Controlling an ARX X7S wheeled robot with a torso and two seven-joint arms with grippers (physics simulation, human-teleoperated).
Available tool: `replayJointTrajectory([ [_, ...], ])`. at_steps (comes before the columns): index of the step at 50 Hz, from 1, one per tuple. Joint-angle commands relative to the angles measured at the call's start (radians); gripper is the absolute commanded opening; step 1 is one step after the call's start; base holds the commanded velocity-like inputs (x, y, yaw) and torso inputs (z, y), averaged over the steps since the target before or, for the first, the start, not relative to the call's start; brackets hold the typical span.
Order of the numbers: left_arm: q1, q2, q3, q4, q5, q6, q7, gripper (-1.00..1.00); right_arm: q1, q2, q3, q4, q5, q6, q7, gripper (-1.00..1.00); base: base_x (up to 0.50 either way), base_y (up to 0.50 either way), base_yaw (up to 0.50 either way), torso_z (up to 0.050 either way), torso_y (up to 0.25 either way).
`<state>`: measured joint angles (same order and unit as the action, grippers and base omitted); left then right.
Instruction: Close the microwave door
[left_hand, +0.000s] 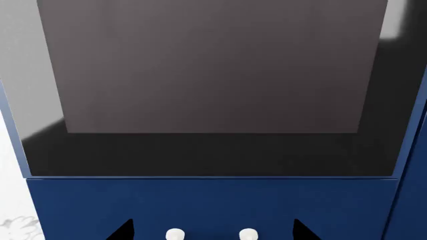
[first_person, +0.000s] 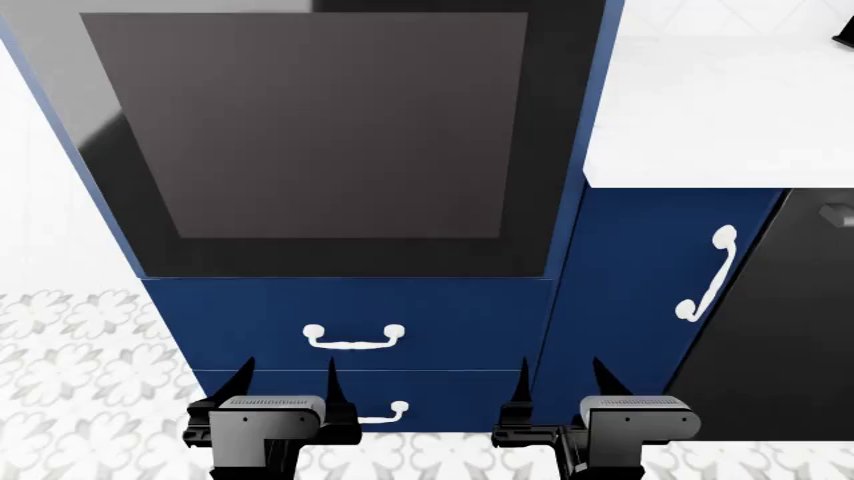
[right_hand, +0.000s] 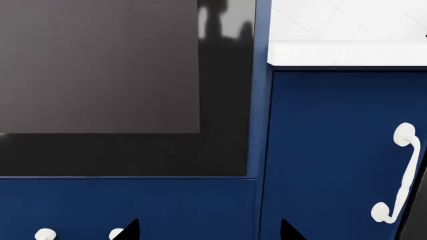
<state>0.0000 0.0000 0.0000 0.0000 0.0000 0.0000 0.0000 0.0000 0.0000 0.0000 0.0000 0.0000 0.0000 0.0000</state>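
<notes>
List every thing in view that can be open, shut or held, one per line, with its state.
Left gripper: open, holding nothing.
Right gripper: open, holding nothing.
Upper navy drawer with white bow handle: shut.
Lower navy drawer: shut.
Navy cabinet door with white vertical handle: shut.
Glossy black oven door: shut, as far as can be told.
Microwave door: not in view.

Even bright render, sharp focus, soft reflections on glossy black panel (first_person: 320, 130)
</notes>
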Motion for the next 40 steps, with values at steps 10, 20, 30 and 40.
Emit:
replayJointTrajectory([
  [10, -0.001, -0.046, 0.061, 0.003, -0.03, 0.009, -0.044, 1.0, 0.005, 0.043, -0.049, -0.012, 0.033, 0.005, 0.064, 1.0, 0.0, 0.0, 0.0, 0.0, 0.0],
  [20, 0.036, -0.071, 0.098, 0.187, -0.038, -0.123, -0.061, 1.0, 0.028, 0.067, -0.092, -0.124, 0.009, 0.095, 0.094, 1.0, 0.0, 0.0, 0.0, 0.0, 0.0],
  [30, -0.069, -0.107, 0.081, 0.562, -0.076, -0.517, -0.084, 1.0, 0.107, 0.087, -0.081, -0.479, 0.019, 0.461, 0.12, 1.0, 0.0, 0.0, 0.0, 0.0, 0.0],
  [40, -0.443, -0.141, -0.011, 0.799, -0.168, -1.026, -0.09, 1.0, 0.342, 0.108, -0.019, -0.79, 0.083, 0.923, 0.121, 1.0, 0.0, 0.0, 0.0, 0.0, 0.0],
])
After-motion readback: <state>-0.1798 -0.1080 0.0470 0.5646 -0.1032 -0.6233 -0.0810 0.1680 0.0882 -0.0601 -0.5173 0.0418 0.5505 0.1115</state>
